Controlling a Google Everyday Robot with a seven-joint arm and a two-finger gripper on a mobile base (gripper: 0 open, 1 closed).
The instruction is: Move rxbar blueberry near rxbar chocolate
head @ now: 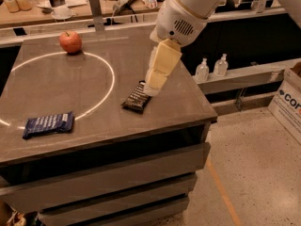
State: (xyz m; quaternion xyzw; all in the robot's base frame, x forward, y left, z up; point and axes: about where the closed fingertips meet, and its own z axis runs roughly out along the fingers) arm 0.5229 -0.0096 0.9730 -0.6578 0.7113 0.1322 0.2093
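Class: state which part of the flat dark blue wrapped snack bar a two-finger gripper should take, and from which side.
Grip the flat dark blue wrapped bar at mid-length, across its short width, coming straight down from above: it lies flat on the grey table, so only its long edges offer a hold. The gripper hangs over the black-wrapped bar.
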